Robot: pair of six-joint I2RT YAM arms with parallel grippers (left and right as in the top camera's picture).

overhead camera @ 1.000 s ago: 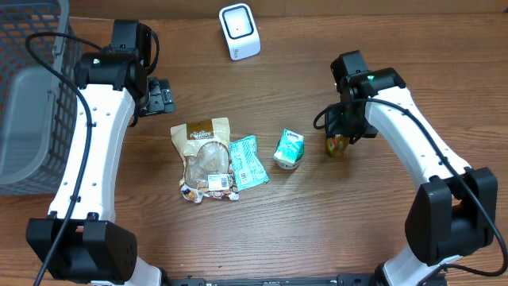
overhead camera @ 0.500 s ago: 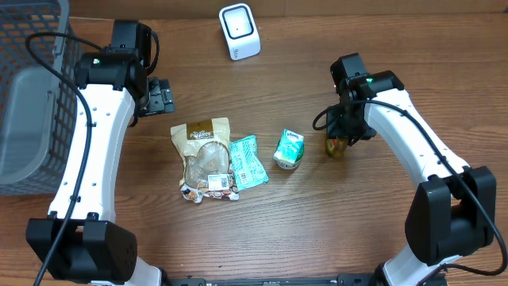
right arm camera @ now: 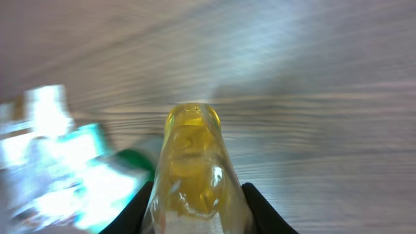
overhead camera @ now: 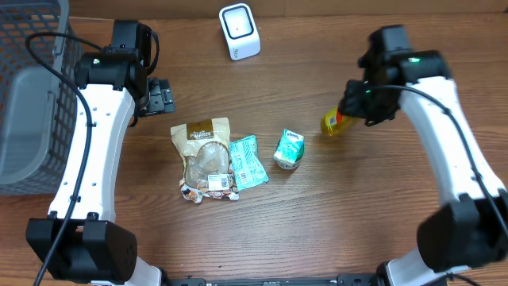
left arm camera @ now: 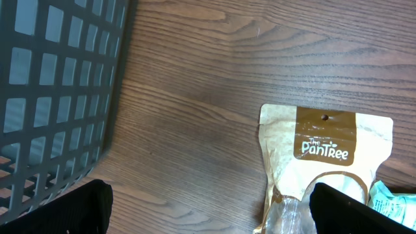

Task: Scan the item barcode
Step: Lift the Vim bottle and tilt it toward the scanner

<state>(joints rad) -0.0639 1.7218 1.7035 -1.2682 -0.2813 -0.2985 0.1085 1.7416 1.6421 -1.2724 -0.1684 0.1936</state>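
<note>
A small yellow plastic-wrapped item (overhead camera: 332,124) (right arm camera: 193,156) hangs above the table, tilted, with my right gripper (overhead camera: 349,111) (right arm camera: 195,208) shut on it; its black fingers (right arm camera: 257,205) press both sides of the wrap. No barcode shows on it. The white scanner (overhead camera: 239,32) stands at the table's far edge, left of the held item. My left gripper (left arm camera: 208,208) is open over bare wood beside the brown PanTree pouch (left arm camera: 325,162) (overhead camera: 206,155), holding nothing.
A green and white carton (overhead camera: 290,149) and a teal packet (overhead camera: 248,161) lie mid-table beside the pouch. A dark mesh basket (overhead camera: 32,95) (left arm camera: 58,97) stands at the left edge.
My right gripper closed on the yellow item and lifted it off the table, the arm swinging right and back. The left arm has not moved.
</note>
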